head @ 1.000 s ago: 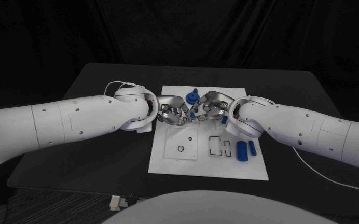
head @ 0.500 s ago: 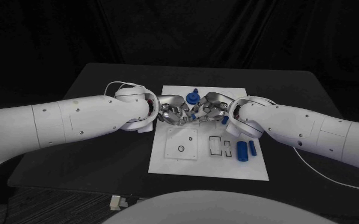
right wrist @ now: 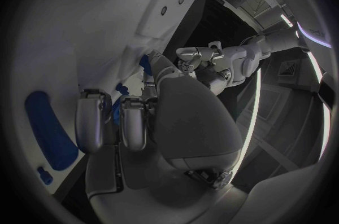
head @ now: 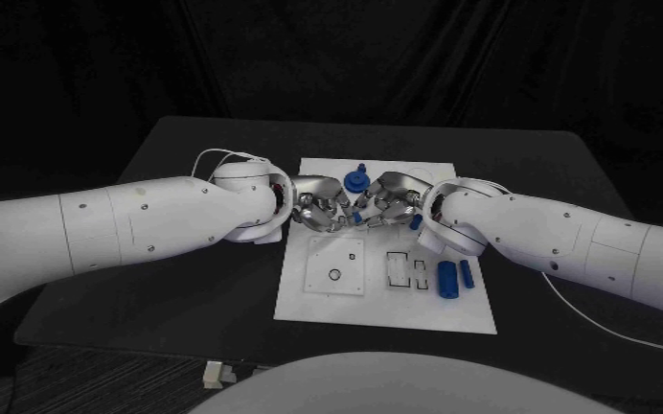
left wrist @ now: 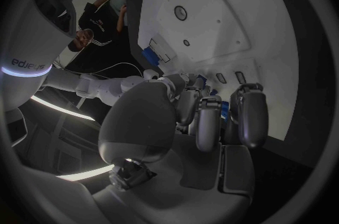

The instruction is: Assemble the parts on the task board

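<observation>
While both hands meet over the far half of the task board [head: 315, 309], I see a round blue part [head: 356, 181] lying on the board beyond them, and a separate small blue part between their fingertips. My left hand [head: 318, 205] comes in from the left and my right hand [head: 388, 201] from the right, and their fingertips almost touch around that part. From the head view both sets of fingers are curled inward toward it; I cannot tell which hand actually grips it, or whether both do. My left wrist view shows the left hand's fingers [left wrist: 247, 117] bent and close together, with bits of blue showing between them. My right wrist view shows the right hand's fingers [right wrist: 92, 119] likewise curled, side by side, with a small blue piece [right wrist: 117, 112] showing between two of them; whether it is pinched I cannot tell.

Further out, on the near half of the board, a raised white square plate [head: 334, 266] with a small ring mark sits to the left, rectangular slots [head: 406, 271] lie in the middle, and two blue cylinders [head: 453, 277] lie side by side to the right. One large blue cylinder [right wrist: 50, 129] lies flat in my right wrist view. Under everything is the black table [head: 194, 289].
</observation>
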`<state>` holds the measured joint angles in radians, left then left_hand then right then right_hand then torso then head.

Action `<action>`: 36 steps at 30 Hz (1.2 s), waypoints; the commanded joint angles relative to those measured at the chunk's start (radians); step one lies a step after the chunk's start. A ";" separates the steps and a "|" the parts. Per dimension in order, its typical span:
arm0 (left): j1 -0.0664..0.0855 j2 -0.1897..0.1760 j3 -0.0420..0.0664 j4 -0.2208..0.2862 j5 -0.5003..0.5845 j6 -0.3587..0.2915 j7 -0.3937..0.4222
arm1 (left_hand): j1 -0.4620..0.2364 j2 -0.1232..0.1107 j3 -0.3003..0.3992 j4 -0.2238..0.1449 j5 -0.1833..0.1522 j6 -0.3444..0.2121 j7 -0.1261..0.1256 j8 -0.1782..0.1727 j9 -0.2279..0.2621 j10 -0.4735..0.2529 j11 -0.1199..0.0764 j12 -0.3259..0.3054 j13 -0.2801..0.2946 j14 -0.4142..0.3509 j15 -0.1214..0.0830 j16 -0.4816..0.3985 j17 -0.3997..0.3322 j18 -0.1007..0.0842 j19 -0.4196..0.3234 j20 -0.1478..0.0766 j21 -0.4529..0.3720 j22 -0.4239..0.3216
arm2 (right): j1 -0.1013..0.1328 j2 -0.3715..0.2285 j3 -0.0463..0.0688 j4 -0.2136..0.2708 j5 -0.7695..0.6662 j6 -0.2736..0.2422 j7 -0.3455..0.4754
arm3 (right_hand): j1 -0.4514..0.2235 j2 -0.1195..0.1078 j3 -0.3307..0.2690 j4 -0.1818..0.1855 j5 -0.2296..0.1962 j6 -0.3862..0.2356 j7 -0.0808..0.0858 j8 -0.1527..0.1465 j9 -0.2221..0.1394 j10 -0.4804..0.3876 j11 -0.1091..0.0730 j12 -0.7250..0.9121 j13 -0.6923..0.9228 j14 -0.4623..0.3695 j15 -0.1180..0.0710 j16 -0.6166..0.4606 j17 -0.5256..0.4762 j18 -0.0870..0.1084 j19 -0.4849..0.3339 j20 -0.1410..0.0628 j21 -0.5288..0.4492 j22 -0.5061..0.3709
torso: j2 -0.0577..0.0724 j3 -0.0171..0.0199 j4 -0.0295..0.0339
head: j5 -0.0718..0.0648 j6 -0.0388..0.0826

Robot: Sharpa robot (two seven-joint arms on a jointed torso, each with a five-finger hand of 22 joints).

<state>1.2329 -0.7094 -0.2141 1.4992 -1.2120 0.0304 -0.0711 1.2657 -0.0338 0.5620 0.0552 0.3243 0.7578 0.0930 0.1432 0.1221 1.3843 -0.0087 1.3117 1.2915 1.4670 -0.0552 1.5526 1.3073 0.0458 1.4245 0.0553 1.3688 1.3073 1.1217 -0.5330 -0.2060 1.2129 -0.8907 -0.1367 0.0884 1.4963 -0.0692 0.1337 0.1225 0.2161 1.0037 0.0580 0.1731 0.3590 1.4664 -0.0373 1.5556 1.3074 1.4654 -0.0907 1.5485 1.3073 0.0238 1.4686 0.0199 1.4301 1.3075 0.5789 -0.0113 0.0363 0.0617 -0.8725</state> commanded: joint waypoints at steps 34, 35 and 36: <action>0.000 -0.072 0.001 0.048 -0.020 -0.026 0.003 | 0.008 -0.003 -0.001 0.011 -0.005 0.036 0.007 0.029 0.006 0.000 0.014 0.002 -0.002 0.078 0.012 -0.006 0.226 0.005 0.004 0.012 -0.001 0.196 | -0.015 0.012 0.000 -0.022 -0.115 -0.091 -0.009 | 0.006 -0.001 -0.017 0.003 -0.030 -0.003 -0.006 -0.005 -0.001 0.083 0.001 -0.006 0.232 0.085 0.002 -0.006 0.196 0.020 0.002 0.007 -0.018 0.206 | 0.001 -0.0001 0.0012 | 0.000 0.000; 0.000 -0.072 0.001 0.048 -0.020 -0.026 0.003 | 0.008 -0.003 -0.001 0.011 -0.005 0.036 0.007 0.029 0.006 0.000 0.014 0.002 -0.002 0.078 0.012 -0.006 0.226 0.005 0.004 0.012 -0.001 0.196 | -0.016 0.012 0.000 -0.023 -0.115 -0.090 -0.010 | 0.006 -0.001 -0.017 0.003 -0.030 -0.003 -0.006 -0.005 -0.001 0.083 0.001 -0.006 0.232 0.085 0.002 -0.006 0.196 0.020 0.002 0.007 -0.018 0.206 | 0.001 0.0000 0.0012 | 0.000 0.000; 0.000 -0.072 0.001 0.048 -0.020 -0.025 0.003 | 0.008 -0.003 -0.001 0.011 -0.005 0.036 0.007 0.029 0.006 0.000 0.014 0.002 -0.002 0.078 0.012 -0.006 0.226 0.005 0.004 0.012 -0.001 0.196 | -0.016 0.013 0.000 -0.024 -0.115 -0.089 -0.011 | 0.005 -0.002 -0.018 0.004 -0.031 -0.005 -0.007 -0.006 -0.001 0.083 0.001 -0.006 0.232 0.084 0.002 -0.007 0.195 0.020 0.001 0.007 -0.019 0.206 | 0.001 -0.0002 0.0010 | 0.000 0.000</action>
<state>1.2329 -0.7818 -0.2141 1.5445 -1.2329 0.0130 -0.0747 1.2657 -0.0338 0.5619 0.0608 0.3242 0.7917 0.1018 0.1704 0.1283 1.3842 -0.0017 1.3117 1.2900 1.4671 -0.0481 1.5526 1.3073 0.0459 1.4284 0.0591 1.3688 1.3081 1.1088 -0.5211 -0.2060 1.1905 -0.9947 -0.2301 0.1027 1.5096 -0.0725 0.1200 0.1281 0.1886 1.0058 0.0484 0.1718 0.3592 1.4664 -0.0373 1.5556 1.3075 1.4654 -0.0908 1.5485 1.3073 0.0238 1.4650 0.0235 1.4164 1.3075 0.5788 -0.0113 0.0373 0.0616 -0.8725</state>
